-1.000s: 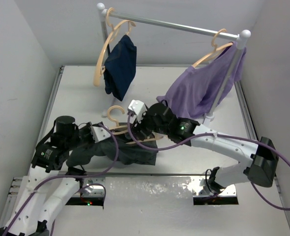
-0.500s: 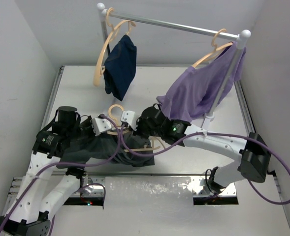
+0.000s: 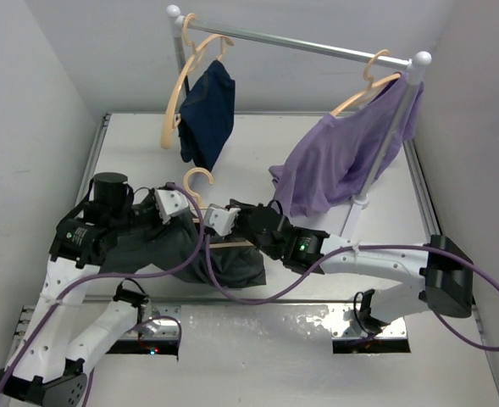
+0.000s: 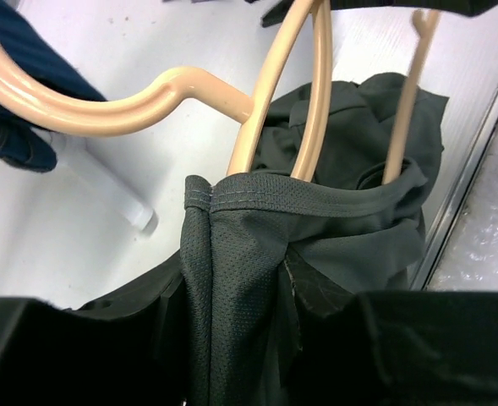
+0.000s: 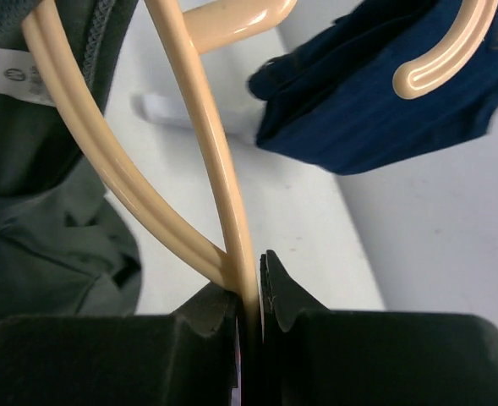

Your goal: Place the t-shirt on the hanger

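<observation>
Hanger (image 5: 218, 169) clenched in right gripper (image 5: 249, 272), plain only from wrist view; left gripper (image 4: 267, 334) state unclear.

left fingers (image 4: 435, 347) blurred, hanger (image 4: 270, 93) ends — under t-shirt (image 4: 240, 288)

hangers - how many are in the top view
3. Left hanger on the rail carries the navy garment; right hanger carries the lilac shirt; the third hanger sits low in the t-shirt, held by the right gripper. None seems hidden.

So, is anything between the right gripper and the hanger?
Nothing; the right wrist view shows the right gripper clamped straight onto the hanger, no t-shirt cloth trapped.
</observation>
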